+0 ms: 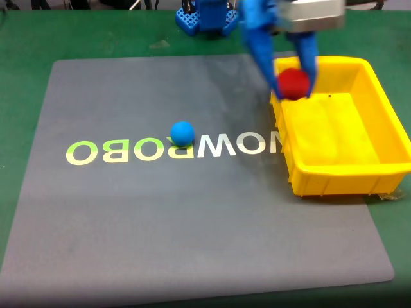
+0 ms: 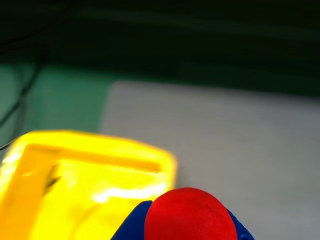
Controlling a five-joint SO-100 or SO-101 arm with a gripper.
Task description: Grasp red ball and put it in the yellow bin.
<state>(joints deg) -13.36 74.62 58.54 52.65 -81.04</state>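
- In the wrist view the red ball (image 2: 190, 215) fills the bottom edge, its lower part cut off; blue fingers (image 2: 131, 227) peek out on either side of it.
- Beyond it, the yellow bin (image 2: 30, 165) glares, overexposed and blurred.
- In the fixed view the grey mat (image 1: 160, 218) carries the blue ball (image 1: 182, 133), lying well apart from the bin.
- Further back the blue gripper (image 1: 294, 90), blurred, clamps the red ball (image 1: 294, 82) above the far-left corner of the yellow bin (image 1: 347, 179).
- The arm's top is cut off.
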